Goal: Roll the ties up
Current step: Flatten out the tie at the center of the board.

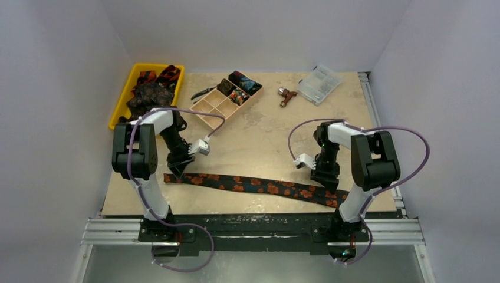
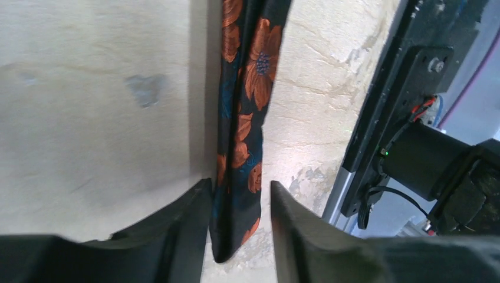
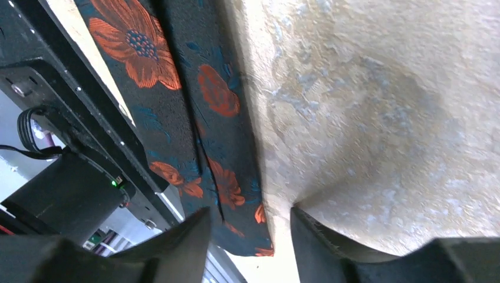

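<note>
black orange-flowered tie [image 1: 253,185] runs left to right, narrow end leftward

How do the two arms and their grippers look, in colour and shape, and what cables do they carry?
Both the left arm and the right arm have white links and bulky black joint housings. A thin purple cable loops along each. The left gripper and right gripper have matte black, tapering fingers. No markings are visible.
</note>
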Robot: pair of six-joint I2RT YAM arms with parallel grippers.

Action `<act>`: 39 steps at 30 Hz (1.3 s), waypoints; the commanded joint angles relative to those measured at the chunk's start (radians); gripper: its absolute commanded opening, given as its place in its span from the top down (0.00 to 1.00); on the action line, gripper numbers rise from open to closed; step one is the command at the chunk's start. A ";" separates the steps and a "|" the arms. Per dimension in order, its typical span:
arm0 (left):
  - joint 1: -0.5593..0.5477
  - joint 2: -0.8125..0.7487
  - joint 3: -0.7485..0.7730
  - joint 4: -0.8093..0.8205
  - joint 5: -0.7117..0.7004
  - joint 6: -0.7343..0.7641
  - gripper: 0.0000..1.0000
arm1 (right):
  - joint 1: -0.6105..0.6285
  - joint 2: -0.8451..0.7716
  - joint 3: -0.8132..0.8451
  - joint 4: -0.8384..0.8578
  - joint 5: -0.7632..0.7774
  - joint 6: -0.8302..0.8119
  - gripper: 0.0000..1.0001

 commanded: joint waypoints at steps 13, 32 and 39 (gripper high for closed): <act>0.088 -0.564 0.183 0.272 0.334 -0.302 0.27 | -0.112 -0.323 0.393 0.189 -0.177 0.114 0.27; -0.270 -0.765 -0.224 0.645 0.176 -0.613 0.00 | 0.168 -0.600 -0.148 0.189 -0.104 0.070 0.10; -0.270 -0.701 -0.210 0.687 0.105 -0.686 0.00 | 0.261 -0.466 -0.210 0.250 -0.090 0.143 0.11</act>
